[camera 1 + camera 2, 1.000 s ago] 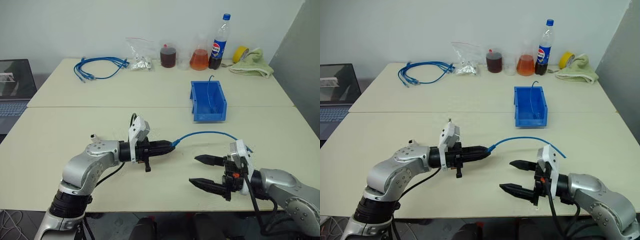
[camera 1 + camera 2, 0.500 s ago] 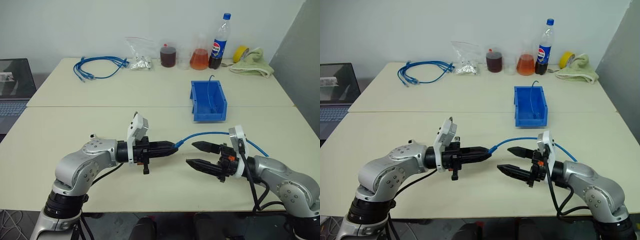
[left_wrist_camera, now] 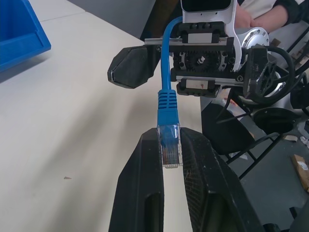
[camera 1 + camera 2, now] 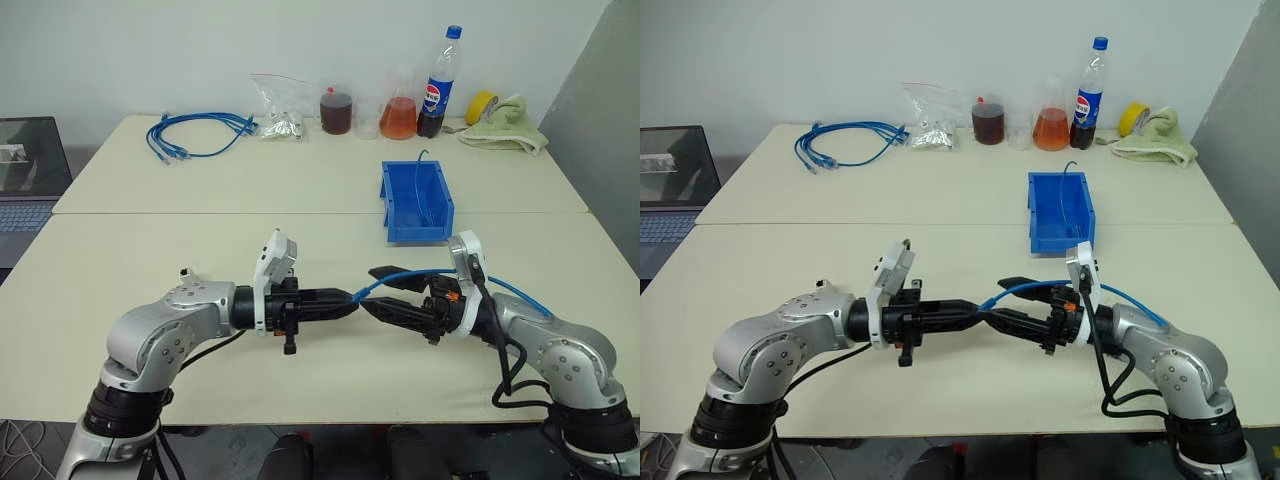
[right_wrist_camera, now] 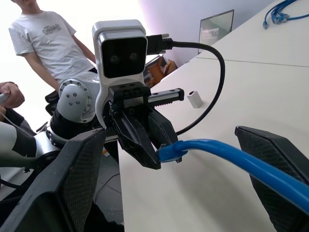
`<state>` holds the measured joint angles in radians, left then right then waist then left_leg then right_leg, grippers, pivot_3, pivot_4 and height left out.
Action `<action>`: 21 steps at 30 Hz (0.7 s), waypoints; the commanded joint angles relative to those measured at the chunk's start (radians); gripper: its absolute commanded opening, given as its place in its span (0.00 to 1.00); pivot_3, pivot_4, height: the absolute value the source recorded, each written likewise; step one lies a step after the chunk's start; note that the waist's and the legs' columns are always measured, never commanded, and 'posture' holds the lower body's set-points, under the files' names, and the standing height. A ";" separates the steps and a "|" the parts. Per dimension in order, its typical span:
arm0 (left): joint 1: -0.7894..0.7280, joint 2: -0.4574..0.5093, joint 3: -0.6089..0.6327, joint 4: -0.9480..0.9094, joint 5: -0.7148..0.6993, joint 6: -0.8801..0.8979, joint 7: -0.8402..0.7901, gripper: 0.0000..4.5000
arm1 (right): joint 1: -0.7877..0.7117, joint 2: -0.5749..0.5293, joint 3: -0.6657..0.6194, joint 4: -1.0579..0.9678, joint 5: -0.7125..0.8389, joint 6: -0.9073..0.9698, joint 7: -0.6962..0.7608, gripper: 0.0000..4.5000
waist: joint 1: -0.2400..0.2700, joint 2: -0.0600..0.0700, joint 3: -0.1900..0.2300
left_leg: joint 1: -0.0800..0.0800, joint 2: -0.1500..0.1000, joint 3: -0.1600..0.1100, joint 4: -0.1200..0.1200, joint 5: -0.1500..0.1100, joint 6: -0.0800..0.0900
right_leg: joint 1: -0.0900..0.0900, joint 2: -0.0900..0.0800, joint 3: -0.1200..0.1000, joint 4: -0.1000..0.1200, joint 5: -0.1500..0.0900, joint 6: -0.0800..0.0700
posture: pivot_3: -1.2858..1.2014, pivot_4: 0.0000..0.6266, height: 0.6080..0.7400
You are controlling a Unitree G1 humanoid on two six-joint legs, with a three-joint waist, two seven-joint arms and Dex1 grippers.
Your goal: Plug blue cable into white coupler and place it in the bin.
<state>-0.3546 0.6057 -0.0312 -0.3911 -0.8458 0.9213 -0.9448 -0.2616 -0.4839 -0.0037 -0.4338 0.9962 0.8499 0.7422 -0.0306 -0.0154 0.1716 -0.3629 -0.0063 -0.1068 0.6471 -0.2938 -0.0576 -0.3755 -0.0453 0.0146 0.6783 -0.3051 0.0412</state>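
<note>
Blue cable (image 4: 415,269), blue bin (image 4: 416,203), white coupler (image 5: 195,99), beige table (image 4: 200,250).

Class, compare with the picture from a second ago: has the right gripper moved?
Yes. The right gripper, open, has moved up-picture toward the bin and across to the left gripper, its fingers now either side of the blue cable.

blue cable (image 4: 420,268): two, single
white coupler (image 5: 195,99): one
bin (image 4: 416,203): one
coiled bundle of blue cables (image 4: 196,133): one
clear bag (image 4: 279,108): one
cola bottle (image 4: 438,84): one
flask of orange liquid (image 4: 398,113): one
jar of dark liquid (image 4: 337,111): one
tape roll (image 4: 481,106): one
cloth (image 4: 509,128): one
laptop (image 4: 30,175): one
end effectors: two, left end effector (image 4: 352,300) and right end effector (image 4: 372,290)
</note>
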 commanded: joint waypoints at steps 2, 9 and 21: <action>-0.023 0.008 0.028 -0.027 -0.034 0.005 0.009 0.06 | -0.011 -0.007 0.017 -0.018 0.001 -0.007 0.035 1.00 | 0.000 0.000 0.000 | 0.000 0.000 0.000 0.000 0.000 0.000 | 0.000 0.000 0.000 0.000 0.000 0.000 | 0.52 0.24 1.00; -0.033 0.007 0.030 -0.024 -0.054 0.015 0.020 0.06 | -0.013 -0.003 0.025 -0.006 -0.016 -0.018 0.042 1.00 | 0.000 0.000 0.000 | 0.000 0.000 0.000 0.000 0.000 0.000 | 0.000 0.000 0.000 0.000 0.000 0.000 | 0.52 0.24 1.00; -0.029 0.026 0.021 -0.036 -0.064 0.019 0.020 0.06 | -0.020 0.010 0.022 0.004 -0.022 -0.016 0.052 0.37 | 0.000 0.000 0.000 | 0.000 0.000 0.000 0.000 0.000 0.000 | -0.001 0.000 0.000 0.000 0.000 0.000 | 0.52 0.24 1.00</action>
<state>-0.3753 0.6230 -0.0301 -0.3919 -0.8898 0.9378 -0.9235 -0.2652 -0.4788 0.0250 -0.4153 0.9646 0.8472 0.7837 -0.0308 -0.0153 0.1717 -0.3630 -0.0063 -0.1067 0.6469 -0.2938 -0.0577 -0.3761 -0.0453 0.0148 0.6783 -0.3051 0.0412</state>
